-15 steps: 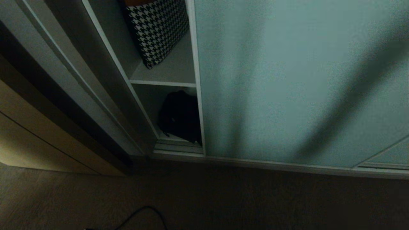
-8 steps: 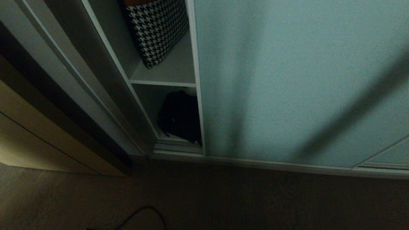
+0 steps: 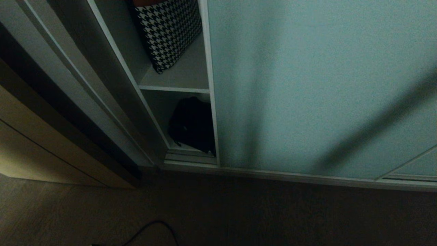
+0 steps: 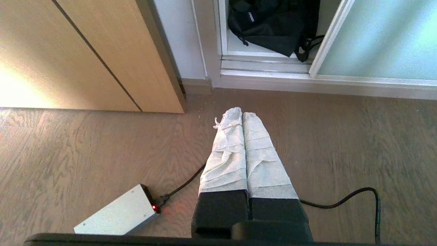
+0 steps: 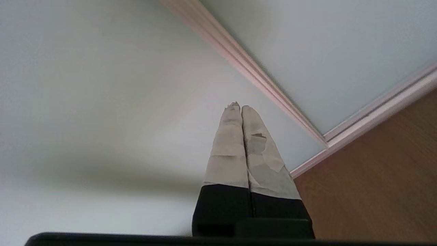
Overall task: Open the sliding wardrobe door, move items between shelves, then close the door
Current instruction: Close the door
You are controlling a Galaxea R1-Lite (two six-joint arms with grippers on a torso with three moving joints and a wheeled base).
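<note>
Door [image 3: 317,85] part open — both grippers empty.
Black bag [image 3: 192,124] on the bottom shelf [image 4: 249,49] in the gap left of the door; houndstooth cushion [image 3: 169,32] on the shelf above; left gripper [image 4: 242,114] over the floor [image 4: 85,143], jaws pressed together; right gripper [image 5: 238,106] facing the door — jaws likewise together.

Your two shelves and the floor

Your upper shelf [image 3: 186,77] carries a houndstooth cushion [image 3: 169,30] leaning toward its left side; the bottom shelf [image 4: 245,48] holds the black bag [image 4: 269,24] at its front edge. On the wooden floor [image 4: 85,147] lie a grey box [image 4: 117,215] and black cable [image 4: 355,196].
</note>
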